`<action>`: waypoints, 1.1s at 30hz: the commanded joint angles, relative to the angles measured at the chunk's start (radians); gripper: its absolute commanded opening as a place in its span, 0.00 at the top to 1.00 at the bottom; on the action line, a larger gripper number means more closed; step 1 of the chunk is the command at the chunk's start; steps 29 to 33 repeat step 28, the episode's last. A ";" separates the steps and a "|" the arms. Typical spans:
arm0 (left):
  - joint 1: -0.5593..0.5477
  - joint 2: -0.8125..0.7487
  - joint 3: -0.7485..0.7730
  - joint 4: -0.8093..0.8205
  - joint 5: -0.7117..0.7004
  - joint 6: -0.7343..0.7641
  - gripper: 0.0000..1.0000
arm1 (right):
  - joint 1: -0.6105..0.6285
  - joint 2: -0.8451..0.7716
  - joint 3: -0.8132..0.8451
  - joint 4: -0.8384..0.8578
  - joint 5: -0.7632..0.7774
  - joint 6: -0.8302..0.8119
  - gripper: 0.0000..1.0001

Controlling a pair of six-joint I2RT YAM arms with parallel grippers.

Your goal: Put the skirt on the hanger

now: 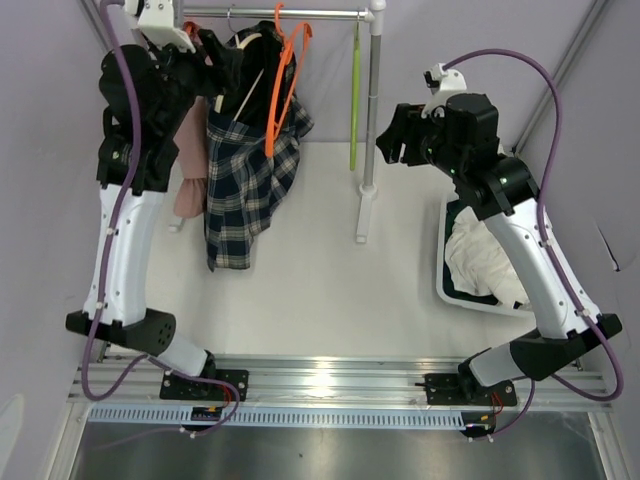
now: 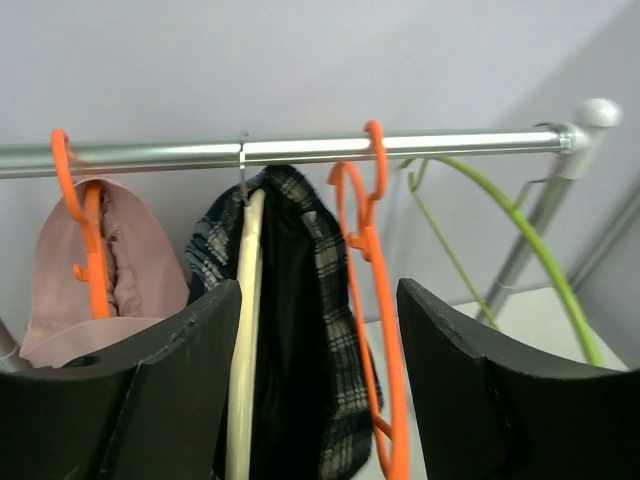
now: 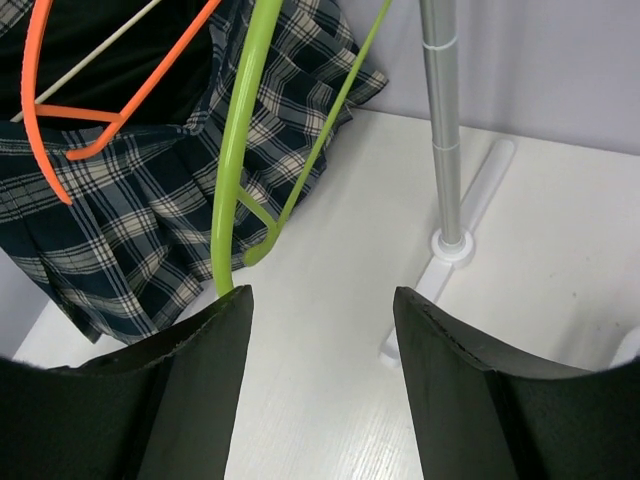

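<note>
Overhead, the skirt (image 1: 245,175) hangs on the cream hanger (image 1: 246,93) from the rail (image 1: 300,13) at the back left. It sits between a pink garment (image 1: 190,170) and an orange hanger (image 1: 285,90). The left gripper (image 1: 222,60) is raised right beside the cream hanger's top, though whether it touches cannot be told from this angle. The right gripper (image 1: 388,135) hovers near the rack's post (image 1: 372,110), well apart from the skirt, and a lime-green hanger (image 1: 354,100) hangs just left of that post. A basket (image 1: 442,250) of white cloth (image 1: 480,260) sits on the right.

From the left wrist, the fingers (image 2: 170,400) stand spread wide. The cream hanger and dark plaid folds show in the gap, hooked over the rail (nothing is pinched).

From the right wrist, these fingers (image 3: 190,400) are likewise parted and hold nothing. Bare table (image 3: 330,330) lies below them, with the lime-green hanger and the skirt's pleated hem up to the left.
</note>
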State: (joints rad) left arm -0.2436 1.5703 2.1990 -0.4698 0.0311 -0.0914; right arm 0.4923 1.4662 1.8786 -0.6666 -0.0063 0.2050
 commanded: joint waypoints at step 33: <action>-0.063 -0.837 -1.160 0.023 0.328 -0.287 0.34 | -0.026 -0.372 -0.596 0.004 0.226 0.244 0.15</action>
